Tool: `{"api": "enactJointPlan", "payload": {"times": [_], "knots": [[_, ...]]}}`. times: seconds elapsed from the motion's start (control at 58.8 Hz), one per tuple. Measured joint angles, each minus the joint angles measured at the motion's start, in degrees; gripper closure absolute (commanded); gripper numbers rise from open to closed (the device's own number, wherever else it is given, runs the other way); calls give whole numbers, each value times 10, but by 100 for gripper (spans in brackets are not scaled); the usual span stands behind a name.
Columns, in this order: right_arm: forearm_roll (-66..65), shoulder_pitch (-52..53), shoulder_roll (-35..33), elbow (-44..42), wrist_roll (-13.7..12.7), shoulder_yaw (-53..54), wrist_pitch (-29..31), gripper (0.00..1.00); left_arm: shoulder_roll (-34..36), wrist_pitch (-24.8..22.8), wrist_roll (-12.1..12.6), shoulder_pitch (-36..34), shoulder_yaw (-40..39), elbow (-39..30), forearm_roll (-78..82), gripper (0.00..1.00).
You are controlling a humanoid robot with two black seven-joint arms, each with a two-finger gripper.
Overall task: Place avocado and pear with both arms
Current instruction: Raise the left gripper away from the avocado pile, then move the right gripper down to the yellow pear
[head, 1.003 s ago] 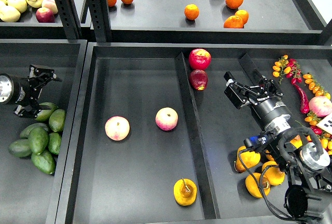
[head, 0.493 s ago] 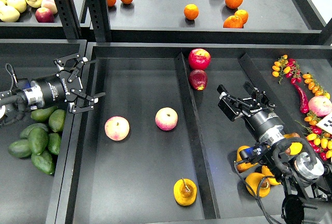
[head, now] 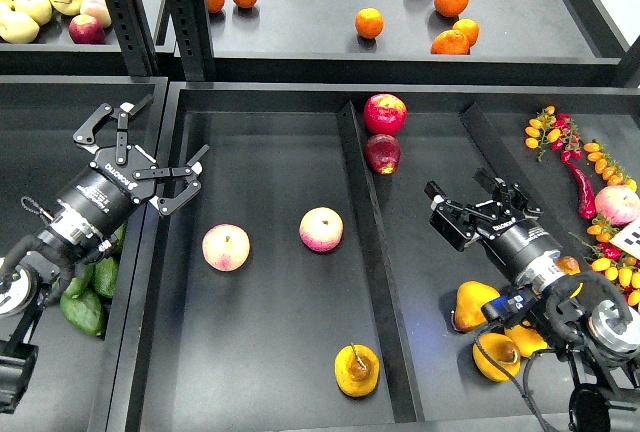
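A squat yellow-orange pear [head: 357, 369] with a brown stem lies at the front of the middle tray, apart from both grippers. Dark green avocados [head: 86, 308] lie in the left tray, mostly hidden under my left arm. I cannot tell one from another. My left gripper [head: 171, 127] is open and empty, above the wall between the left and middle trays. My right gripper [head: 458, 188] is open and empty over the right compartment, just behind more yellow pears [head: 476, 303].
Two pink-cream apples [head: 226, 247] [head: 321, 229] lie in the middle tray [head: 270, 162]. Two red apples [head: 385, 112] sit at the top of the right compartment. Chillies and small tomatoes [head: 585, 177] lie far right. Oranges [head: 369, 22] are on the back shelf.
My left gripper has swung from the avocado pile up and right to the tray wall, still open and empty. My right gripper has drawn back toward the pile of pears.
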Motion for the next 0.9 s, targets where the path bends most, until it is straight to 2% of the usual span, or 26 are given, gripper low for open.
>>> {"api": "enactJointPlan", "payload": {"times": [0.102,0.119,0.289,0.595,0.901], "knots": [[-5,0,-46,-4,0,-48,24,0,0,0,0,26,-3,-4,-1,1],[-13,1,-70,-10,0,-77,37,0,-1,0,0,38,-4,-5,-1,1],[-58,3,-102,-28,0,-145,62,0,-1,0,0,58,-3,-11,-2,1],[-74,46,-186,-21,0,-312,65,0,-1,0,-9,60,-2,-18,-2,1],[-75,119,-238,-26,0,-414,65,0,-1,0,-9,60,-8,-16,-1,1]]}}
